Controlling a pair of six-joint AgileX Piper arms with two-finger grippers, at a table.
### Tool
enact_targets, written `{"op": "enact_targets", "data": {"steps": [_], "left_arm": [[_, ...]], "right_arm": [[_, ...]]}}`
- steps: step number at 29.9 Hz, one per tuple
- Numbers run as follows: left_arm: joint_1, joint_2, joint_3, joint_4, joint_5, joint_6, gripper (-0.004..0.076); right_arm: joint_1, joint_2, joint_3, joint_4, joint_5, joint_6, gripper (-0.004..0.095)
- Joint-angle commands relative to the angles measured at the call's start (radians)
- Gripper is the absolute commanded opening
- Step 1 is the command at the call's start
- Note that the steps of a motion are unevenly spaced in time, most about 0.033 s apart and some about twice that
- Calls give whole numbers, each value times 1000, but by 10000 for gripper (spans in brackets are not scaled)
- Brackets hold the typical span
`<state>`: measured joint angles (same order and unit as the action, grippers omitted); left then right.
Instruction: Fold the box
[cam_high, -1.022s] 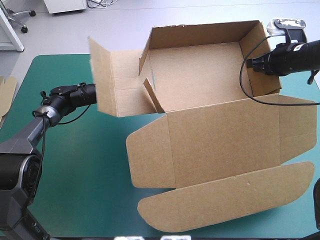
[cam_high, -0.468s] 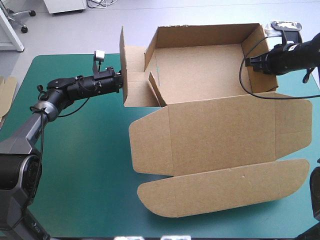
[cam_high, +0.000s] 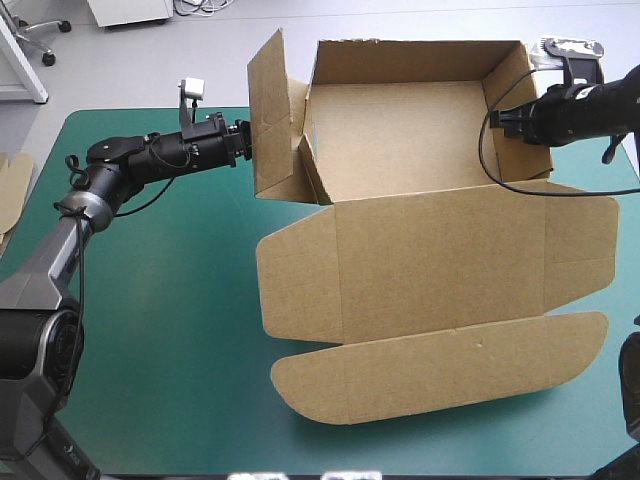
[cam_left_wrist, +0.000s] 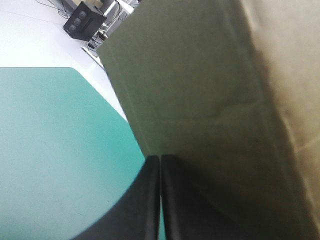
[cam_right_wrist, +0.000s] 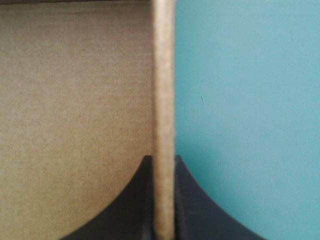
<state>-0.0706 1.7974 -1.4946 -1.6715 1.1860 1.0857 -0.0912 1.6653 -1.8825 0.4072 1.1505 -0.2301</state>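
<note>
The brown box (cam_high: 400, 130) stands as an open tray at the table's far side, back and right walls raised. Its lid (cam_high: 440, 270) lies flat toward the front, ending in a long rounded flap (cam_high: 440, 375). My left gripper (cam_high: 243, 140) is shut, its tip pressed on the outer face of the left side panel (cam_high: 268, 120), which stands nearly upright. The left wrist view shows that panel (cam_left_wrist: 200, 100) just ahead of the closed left gripper (cam_left_wrist: 160, 159). My right gripper (cam_high: 497, 120) is shut on the box's right wall (cam_high: 520, 100); its board edge (cam_right_wrist: 163, 75) runs between the right gripper's (cam_right_wrist: 163, 160) fingers.
An edge of more brown board (cam_high: 12, 185) shows at the table's left edge. Bare teal-green cover (cam_high: 160, 330) spreads over the front left. The lid's flap reaches close to the front edge, and its right end nears the right edge.
My left gripper has pushed toward the box, swinging the left side panel from spread outward to nearly upright. The box slid slightly; the right gripper kept its hold.
</note>
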Motion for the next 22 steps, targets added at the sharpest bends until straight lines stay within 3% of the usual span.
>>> {"op": "enact_targets", "data": {"steps": [1, 6, 8, 13, 22], "left_arm": [[-29, -47, -33, -126, 47, 3, -2], [-50, -47, -114, 68, -14, 7, 25], [-50, -47, -165, 123, -37, -30, 96], [-48, -47, -271, 200, -84, -121, 364], [-50, -47, -282, 192, -72, -162, 380]], "right_arm": [[-1, -42, -28, 46, -61, 7, -32], [-1, -42, -28, 46, -62, 7, -32], [-1, -42, -28, 46, -60, 7, -32], [-1, -42, -28, 48, -56, 9, -32], [-1, -42, -28, 48, -56, 18, -32]]}}
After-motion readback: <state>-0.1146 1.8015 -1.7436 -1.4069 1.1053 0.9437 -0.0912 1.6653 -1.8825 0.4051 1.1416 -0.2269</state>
